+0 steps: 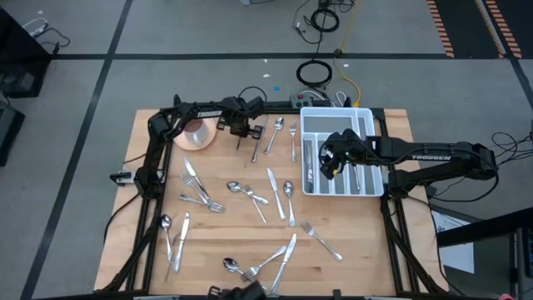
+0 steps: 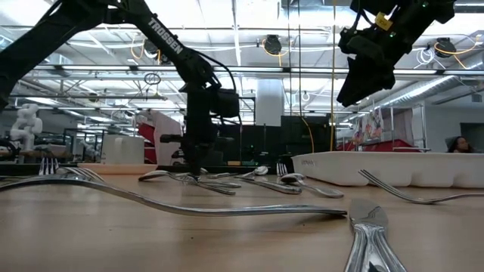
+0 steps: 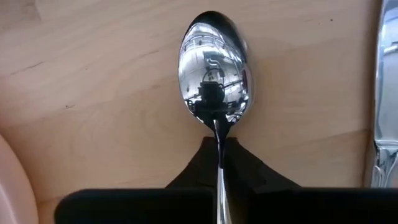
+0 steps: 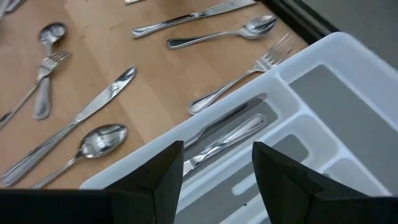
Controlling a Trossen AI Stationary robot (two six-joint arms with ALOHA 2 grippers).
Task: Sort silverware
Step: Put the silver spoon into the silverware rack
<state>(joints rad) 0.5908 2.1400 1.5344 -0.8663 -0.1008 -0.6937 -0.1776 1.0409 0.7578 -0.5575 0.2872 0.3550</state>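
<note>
Room: grey floor with black tape lines and coiled cables around my wooden table, seen from above.
High view, left arm: I have the left end effector at the far side of the table, just right of the pink saucer, down over a spoon that lies there.
High view, right arm: my right end effector hovers over the white tray at the far right.
High view, silverware: spoons, forks and knives lie scattered over the table from far to near; a few pieces already lie in the tray's compartments.
Low view: the left end effector reaches down to the table among the far pieces; the right end effector hangs well above the tray. A long fork lies across the near foreground.
Left wrist view: the fingers are pinched shut on the handle of the spoon, whose bowl lies face up on the wood. The pink saucer's edge shows at one side, another piece at the other.
Right wrist view: my right fingers stand apart with nothing between them, above the tray. Two knives lie in its compartment. On the wood beyond lie a fork touching the tray's rim, a knife and a second spoon.
</note>
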